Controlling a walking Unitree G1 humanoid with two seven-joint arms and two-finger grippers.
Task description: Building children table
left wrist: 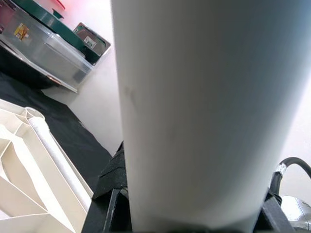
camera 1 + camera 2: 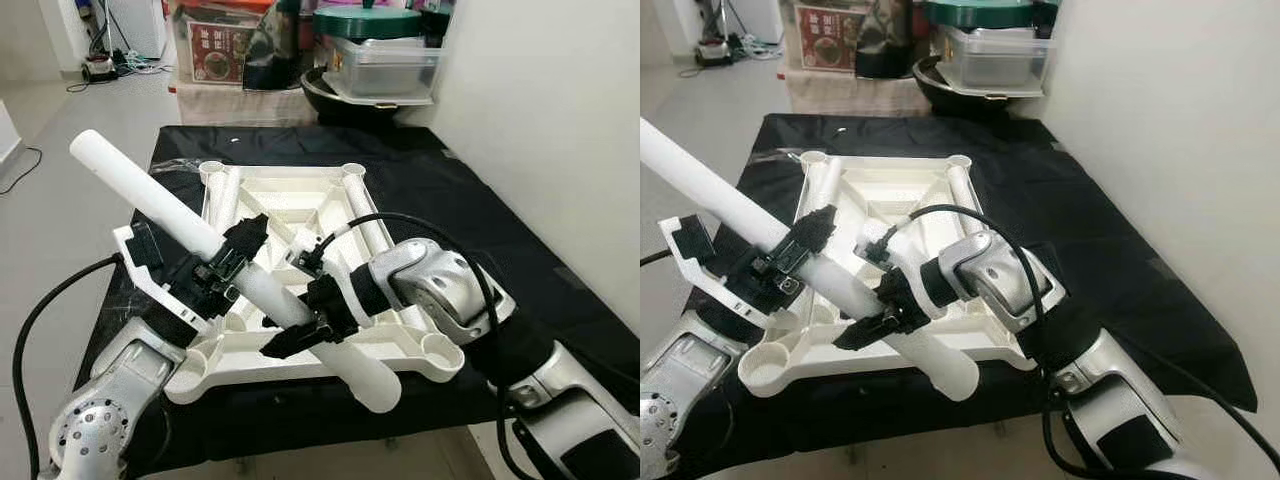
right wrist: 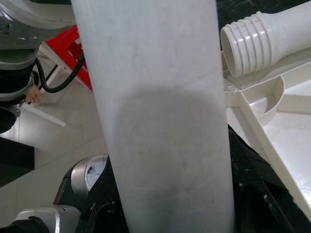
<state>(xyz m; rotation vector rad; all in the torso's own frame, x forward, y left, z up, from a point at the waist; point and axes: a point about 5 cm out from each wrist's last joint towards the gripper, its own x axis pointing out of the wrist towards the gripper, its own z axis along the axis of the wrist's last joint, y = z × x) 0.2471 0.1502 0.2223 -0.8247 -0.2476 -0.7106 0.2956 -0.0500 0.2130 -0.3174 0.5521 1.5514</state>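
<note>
Holding one white table leg (image 2: 200, 235) slantwise above the upturned tabletop (image 2: 300, 200), both grippers sharing the long tube for steadiness; left gripper (image 2: 232, 258) clamping around the middle, right gripper (image 2: 312, 322) clamping nearer the low end; probably aiming that end toward a corner socket (image 2: 443, 349); tabletop lying face down on the black cloth (image 2: 450, 200), sockets facing up.
</note>
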